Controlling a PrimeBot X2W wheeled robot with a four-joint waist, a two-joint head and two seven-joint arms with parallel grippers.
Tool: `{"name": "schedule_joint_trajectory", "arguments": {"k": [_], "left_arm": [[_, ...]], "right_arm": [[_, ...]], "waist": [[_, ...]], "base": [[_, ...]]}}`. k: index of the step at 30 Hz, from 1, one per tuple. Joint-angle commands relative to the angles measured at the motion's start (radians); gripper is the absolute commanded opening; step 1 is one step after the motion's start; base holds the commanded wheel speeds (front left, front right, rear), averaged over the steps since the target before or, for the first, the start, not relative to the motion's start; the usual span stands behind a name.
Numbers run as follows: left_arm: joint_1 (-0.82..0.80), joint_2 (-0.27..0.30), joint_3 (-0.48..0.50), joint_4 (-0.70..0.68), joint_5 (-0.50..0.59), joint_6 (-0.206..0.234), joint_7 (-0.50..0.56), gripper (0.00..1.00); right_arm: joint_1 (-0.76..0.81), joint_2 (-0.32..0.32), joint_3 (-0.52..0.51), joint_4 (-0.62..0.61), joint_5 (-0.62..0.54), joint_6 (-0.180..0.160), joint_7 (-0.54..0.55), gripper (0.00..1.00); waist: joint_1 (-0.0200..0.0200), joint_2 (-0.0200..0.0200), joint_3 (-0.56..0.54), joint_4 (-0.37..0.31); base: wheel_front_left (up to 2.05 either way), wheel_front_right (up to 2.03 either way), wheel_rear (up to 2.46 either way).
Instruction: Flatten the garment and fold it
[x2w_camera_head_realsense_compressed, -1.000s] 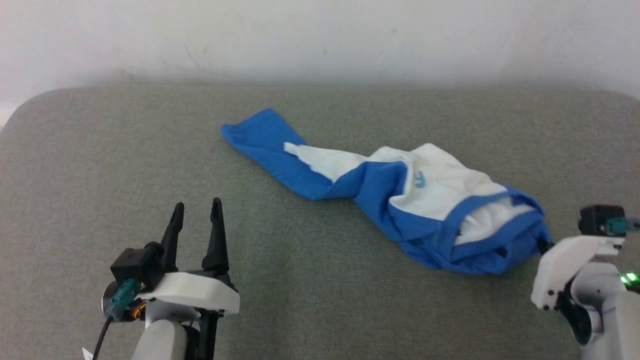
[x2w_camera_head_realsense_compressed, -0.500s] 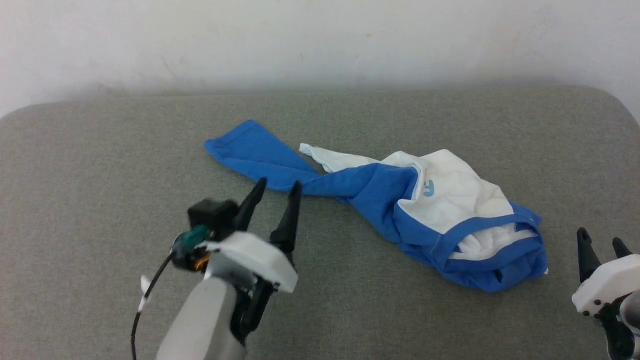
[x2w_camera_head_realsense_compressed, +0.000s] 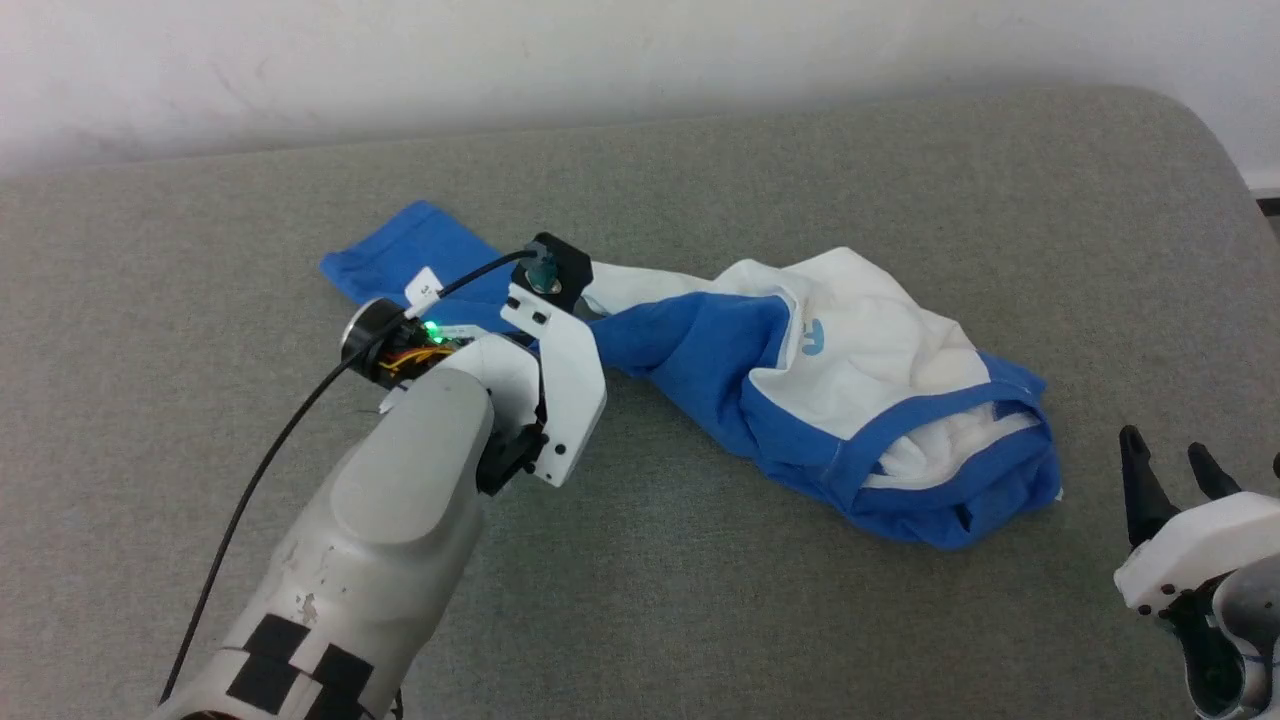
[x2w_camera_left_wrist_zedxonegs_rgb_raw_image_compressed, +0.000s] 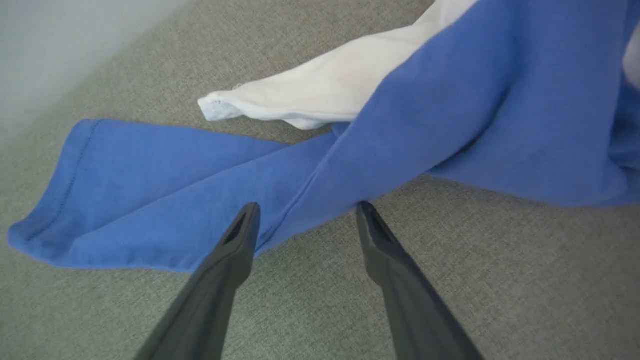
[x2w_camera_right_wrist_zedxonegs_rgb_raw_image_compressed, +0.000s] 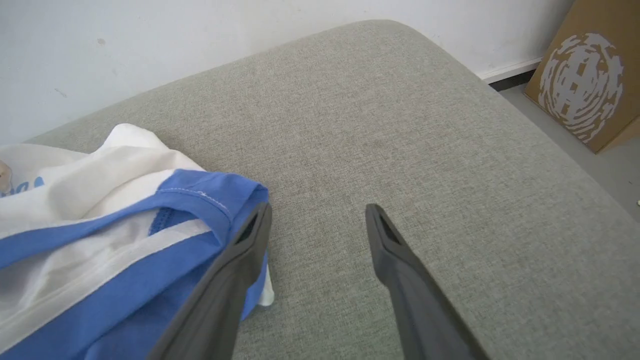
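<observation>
Your task has barely begun. The garment (x2w_camera_head_realsense_compressed: 880, 400) lies in a twisted, bunched heap on the grey cushion (x2w_camera_head_realsense_compressed: 700, 600). Nothing is flattened and nothing is folded.

Your left gripper (x2w_camera_left_wrist_zedxonegs_rgb_raw_image_compressed: 306, 207) has its fingers apart and holds nothing. Both tips sit at the near edge of a blue sleeve (x2w_camera_left_wrist_zedxonegs_rgb_raw_image_compressed: 165, 195), which stretches away ahead and to the left of them. It is the only part lying fairly flat. Just beyond the tips the sleeve twists into the blue and white bulk ahead and to the right.

Your right gripper (x2w_camera_right_wrist_zedxonegs_rgb_raw_image_compressed: 318, 207) is also spread wide and empty, with bare cushion between its fingers. The heap's blue-trimmed end lies just beside its left finger, and whether it touches that finger cannot be told.

Almost everything remains, by this judgement: untwist the sleeve, find the second one, which is buried out of sight, spread the body flat, then make the folds.
</observation>
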Motion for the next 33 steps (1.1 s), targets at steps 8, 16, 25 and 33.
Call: {"name": "schedule_joint_trajectory", "arguments": {"k": [8, 16, 25, 33], "left_arm": [[-0.031, -0.002, -0.030, 0.059, -0.058, -0.009, -0.062, 0.00], [-0.036, -0.002, 0.124, -0.003, -0.186, 0.032, -0.298, 0.00], [0.114, 0.140, 0.364, -0.149, -0.304, 0.182, -0.400, 0.00], [0.363, 0.194, 0.525, -0.227, -0.397, 0.315, -0.378, 0.00]], "right_arm": [[-0.009, 0.002, -0.006, 0.029, 0.001, -0.001, -0.036, 1.00], [0.009, 0.002, 0.011, 0.055, -0.007, -0.001, -0.044, 1.00], [0.030, 0.002, 0.033, 0.051, -0.017, -0.001, -0.038, 1.00], [0.039, 0.002, 0.055, 0.055, -0.014, -0.001, -0.036, 1.00]], "waist": [[-0.0002, -0.0001, 0.052, -0.026], [-0.0002, -0.0001, -0.007, 0.049], [-0.0002, -0.0001, -0.084, 0.143], [-0.0002, -0.0001, -0.108, 0.170]], "base": [[0.00, 0.00, 0.00], [0.00, 0.00, 0.00], [0.00, 0.00, 0.00], [0.00, 0.00, 0.00]]}}
